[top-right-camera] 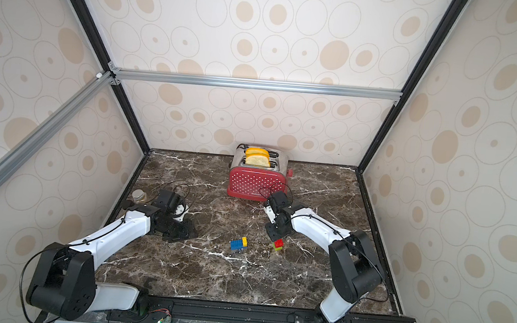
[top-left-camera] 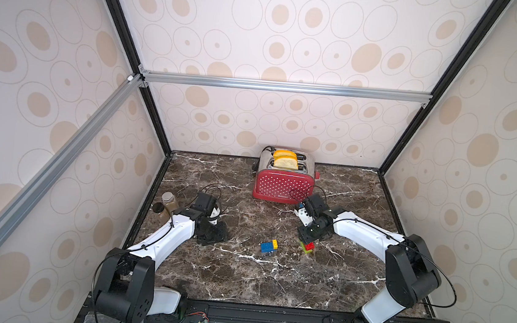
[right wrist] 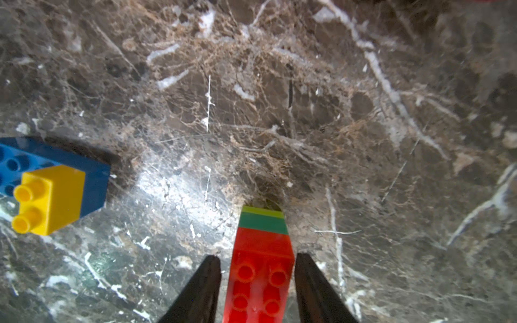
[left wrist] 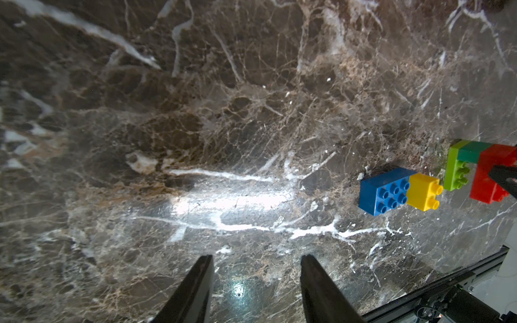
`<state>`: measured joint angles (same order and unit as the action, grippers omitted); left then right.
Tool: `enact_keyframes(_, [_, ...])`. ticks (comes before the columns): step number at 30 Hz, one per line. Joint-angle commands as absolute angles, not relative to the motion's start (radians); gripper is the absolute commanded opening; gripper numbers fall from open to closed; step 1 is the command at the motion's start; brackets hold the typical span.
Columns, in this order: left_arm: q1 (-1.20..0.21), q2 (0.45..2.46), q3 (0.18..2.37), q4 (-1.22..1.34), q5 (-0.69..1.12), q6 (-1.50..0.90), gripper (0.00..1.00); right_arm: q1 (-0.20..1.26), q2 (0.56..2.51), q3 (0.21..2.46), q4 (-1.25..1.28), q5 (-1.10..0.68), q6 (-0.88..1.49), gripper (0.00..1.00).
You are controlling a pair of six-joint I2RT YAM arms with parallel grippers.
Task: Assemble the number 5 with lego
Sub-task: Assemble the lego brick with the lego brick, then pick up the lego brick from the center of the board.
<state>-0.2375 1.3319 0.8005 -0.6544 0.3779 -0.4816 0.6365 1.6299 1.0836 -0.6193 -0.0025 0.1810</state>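
The left gripper (left wrist: pixel 256 257) is held, jaws apart, over the table (left wrist: pixel 195 112); ahead, aside, the blue brick (left wrist: pixel 383 193) is joined to the yellow brick (left wrist: pixel 422 195).

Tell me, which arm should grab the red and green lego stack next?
Probably the right. The right gripper straddles the red-and-green stack, jaws either side of it; the left gripper is open over bare table, farther off.
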Motion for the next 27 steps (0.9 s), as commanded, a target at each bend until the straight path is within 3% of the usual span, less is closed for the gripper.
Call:
enact_keyframes(1, [-0.241,1.336,0.804,-0.649,0.37,-0.469,0.53,0.641,1.583,1.109,-0.648,0.005,0.189,0.53])
enact_keyframes(15, [-0.241,1.348,0.81,-0.652,0.366,-0.465,0.53,0.644,1.512,0.976,-0.65,-0.047,0.261,0.57])
enact_keyframes(27, [-0.24,1.344,0.804,-0.656,0.369,-0.466,0.53,0.665,1.588,0.916,-0.595,-0.037,0.302,0.57])
